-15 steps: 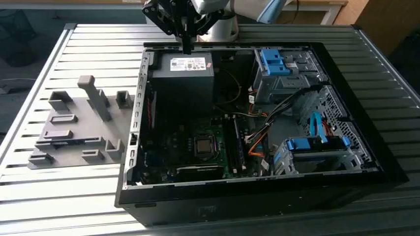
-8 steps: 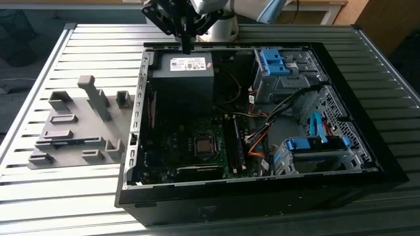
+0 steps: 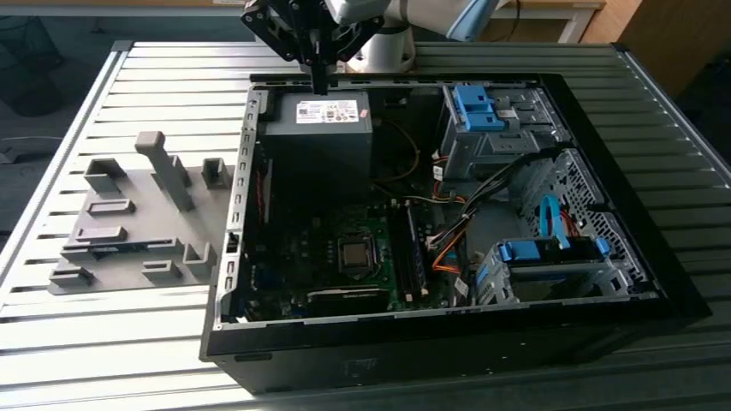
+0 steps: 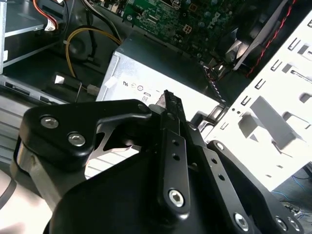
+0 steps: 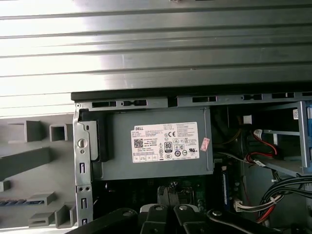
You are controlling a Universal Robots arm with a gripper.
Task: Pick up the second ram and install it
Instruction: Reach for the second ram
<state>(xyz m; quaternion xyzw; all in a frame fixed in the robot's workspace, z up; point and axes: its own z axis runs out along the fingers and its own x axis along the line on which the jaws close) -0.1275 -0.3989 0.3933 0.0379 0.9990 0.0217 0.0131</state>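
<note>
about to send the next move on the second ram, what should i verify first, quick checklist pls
1. Case side open: ok.
2. The gripper clear of hardware: ok, it hangs above the power supply.
3. Stick held in the gripper: not ok, the fingers are shut and no stick is seen between them.
4. Target stick located: cannot tell; a green stick stands in the motherboard slots.
5. Orange cables clear of those slots: cannot tell.
</note>
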